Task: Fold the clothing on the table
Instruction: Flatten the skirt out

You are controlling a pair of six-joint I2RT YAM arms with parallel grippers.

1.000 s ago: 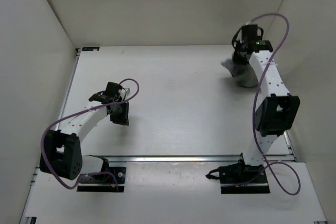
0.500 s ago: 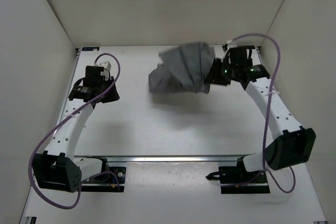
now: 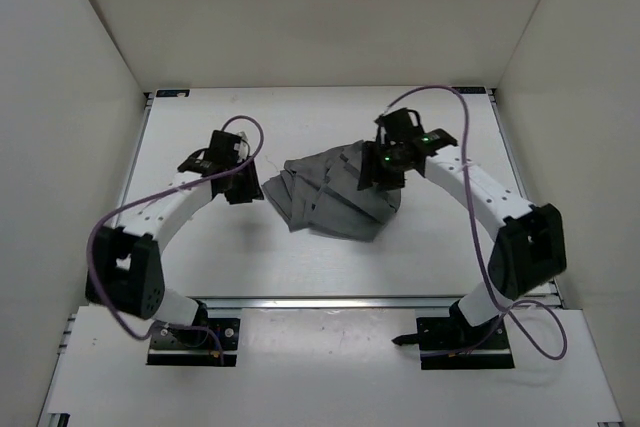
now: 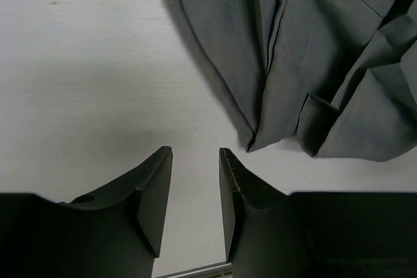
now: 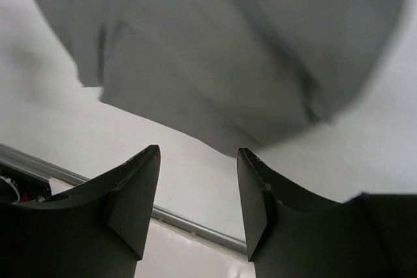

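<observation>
Top view: the clothing [image 3: 335, 197], matte grey pleated fabric, lies crumpled at the middle of the table [image 3: 300, 267]. Left wrist view: left gripper [image 4: 195, 187] partly open, empty (creased hem just ahead). Right wrist view: right gripper [image 5: 199, 190] partly open, empty, over the fabric.

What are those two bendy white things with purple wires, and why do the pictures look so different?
Those are robot arms: a left arm and a right arm. One picture comes from a camera up high, looking down on the white table. The other two come from little cameras on the wrists: one shows the left claw, one the right claw, up close. A crumpled grey piece of clothing lies on the table between the arms. Both claws are open and hold nothing; the cloth shows just past them.
</observation>
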